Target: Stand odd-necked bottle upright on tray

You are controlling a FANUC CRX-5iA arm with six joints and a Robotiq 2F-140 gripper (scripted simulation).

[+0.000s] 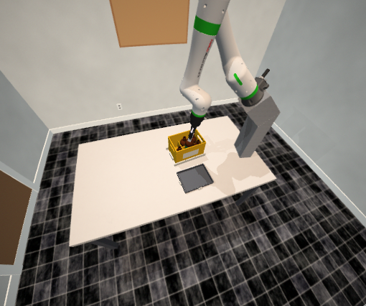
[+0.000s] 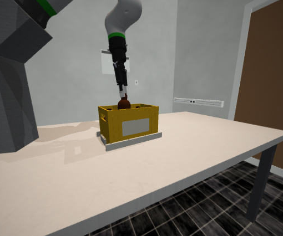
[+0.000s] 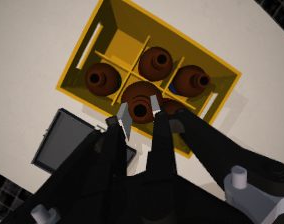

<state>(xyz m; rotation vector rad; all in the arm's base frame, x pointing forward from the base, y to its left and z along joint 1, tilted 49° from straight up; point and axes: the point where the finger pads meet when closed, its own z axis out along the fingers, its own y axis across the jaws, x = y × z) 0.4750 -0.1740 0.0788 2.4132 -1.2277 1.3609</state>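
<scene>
A yellow crate (image 1: 184,147) stands on the table and holds several brown bottles; it also shows in the side view (image 2: 128,122) and the wrist view (image 3: 148,75). My gripper (image 3: 141,108) is shut on the neck of one brown bottle (image 3: 141,102), whose shoulders rise above the crate rim in the side view (image 2: 124,103). Three other bottles stand in their cells: one (image 3: 102,79) at the left, one (image 3: 156,62) at the back, one (image 3: 192,80) at the right. Another is mostly hidden behind my fingers. The dark grey tray (image 1: 194,177) lies in front of the crate, also in the wrist view (image 3: 63,142).
The crate sits on a low grey base plate (image 2: 132,140). The robot's large grey base block (image 1: 257,126) stands at the table's right side, near the crate. The table edge (image 2: 178,180) is close to the tray.
</scene>
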